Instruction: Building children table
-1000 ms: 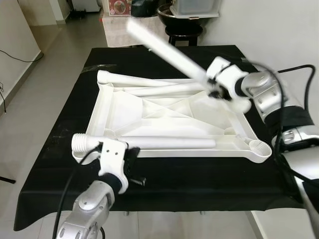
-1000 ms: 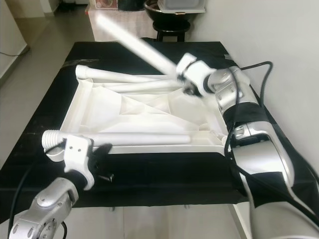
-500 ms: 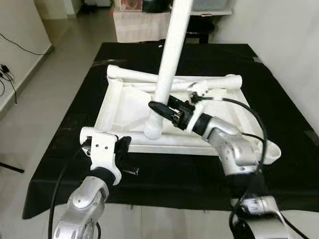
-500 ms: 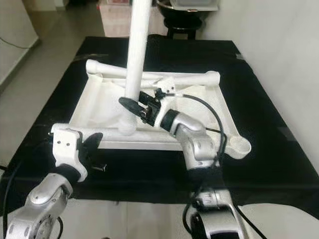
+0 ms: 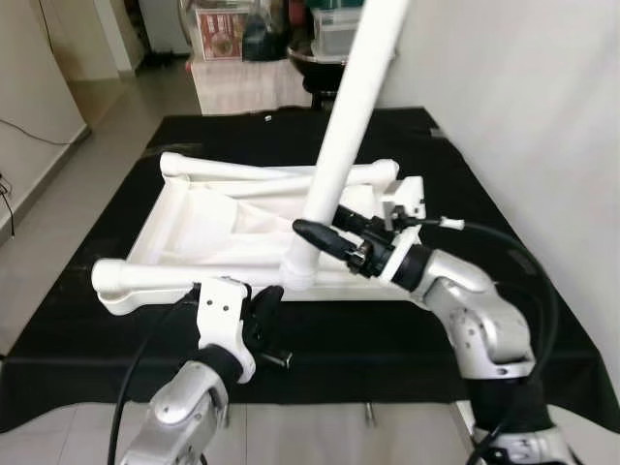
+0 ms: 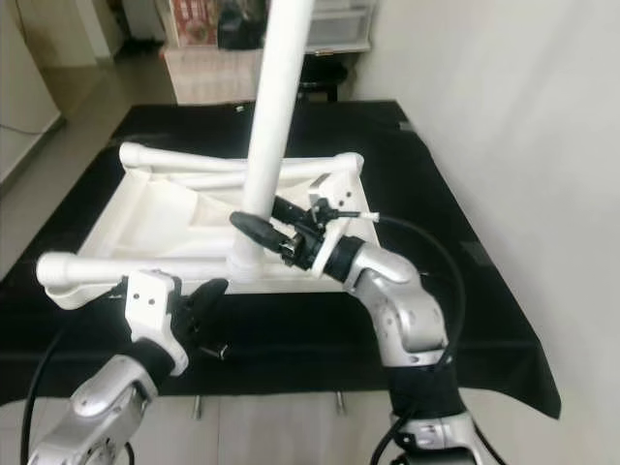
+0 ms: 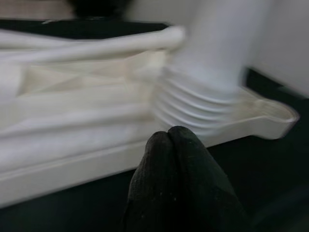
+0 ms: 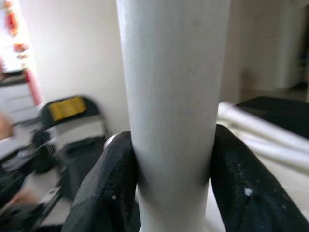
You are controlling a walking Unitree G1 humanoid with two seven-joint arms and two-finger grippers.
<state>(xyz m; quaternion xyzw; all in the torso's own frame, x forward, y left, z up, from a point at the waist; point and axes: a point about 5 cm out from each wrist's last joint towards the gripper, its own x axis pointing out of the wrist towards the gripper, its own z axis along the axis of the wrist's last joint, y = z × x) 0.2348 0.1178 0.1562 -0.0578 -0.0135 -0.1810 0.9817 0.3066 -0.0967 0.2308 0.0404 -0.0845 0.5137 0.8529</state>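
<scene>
The white children's table top [image 5: 208, 228] lies upside down on the black-covered table [image 5: 436, 174]. My right gripper [image 5: 325, 235] is shut on a white table leg [image 5: 351, 111] and holds it nearly upright. The leg's threaded end [image 5: 297, 272] hangs just over the top's front rim. In the right wrist view both black fingers [image 8: 104, 183] press the leg [image 8: 171, 96]. My left gripper [image 5: 263, 304] hovers shut and empty at the front rim, just left of the threaded end [image 7: 198, 104]. Another leg [image 5: 155, 274] lies along the front rim. More legs [image 5: 242, 172] lie at the far side.
A pale wall [image 5: 523, 107] runs close along the table's right side. Beyond the far end stand a stool with a dark bowl [image 5: 320, 58] and storage boxes. Open tiled floor [image 5: 68, 165] lies to the left. Bare black cloth [image 5: 368, 339] runs along the near edge.
My right arm swung the leg from a slant over the far right corner to upright near the front rim. The camera view shifted. My left gripper stayed shut by the front rim.
</scene>
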